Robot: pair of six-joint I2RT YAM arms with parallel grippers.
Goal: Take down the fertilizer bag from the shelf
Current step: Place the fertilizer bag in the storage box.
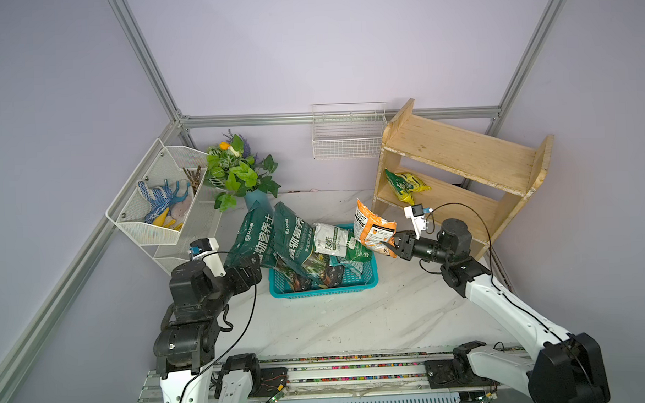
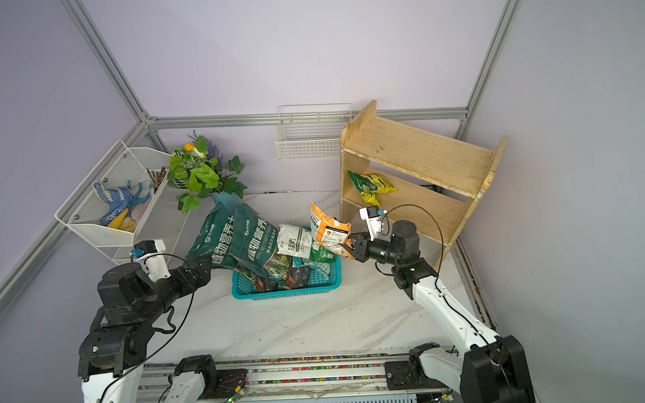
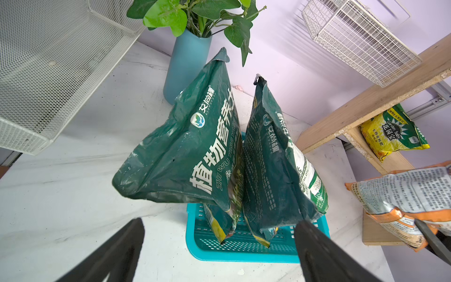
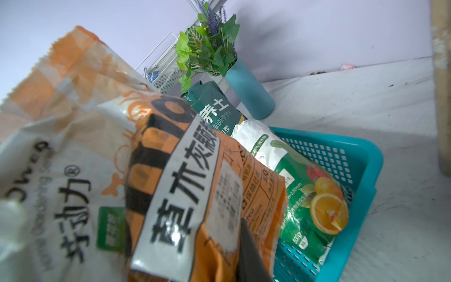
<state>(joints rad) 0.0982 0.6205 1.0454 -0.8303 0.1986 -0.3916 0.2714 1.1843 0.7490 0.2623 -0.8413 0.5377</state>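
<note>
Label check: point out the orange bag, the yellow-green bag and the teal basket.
orange bag [image 1: 374,228], a top view, its printed face
yellow-green bag [image 1: 405,184], a top view, its middle
teal basket [image 1: 324,291], a top view, its front wall

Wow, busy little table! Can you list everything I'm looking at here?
wooden shelf: 1, pale wood, back right
yellow-green bag: 1, shelf's lower tier
orange-white bag: 1, held up by the basket
teal basket: 1, mid-table
dark green bags: 2, standing in the basket
white-green bag: at least 1, in the basket
vase with plant: 1, blue, behind the basket
wire basket: 1, white, back wall
mesh rack: 1, white, left wall, holds gloves
table: 1, white marble
left gripper: 1, black, open, near the dark green bags
right gripper: 1, black, shut on the orange-white bag
</note>
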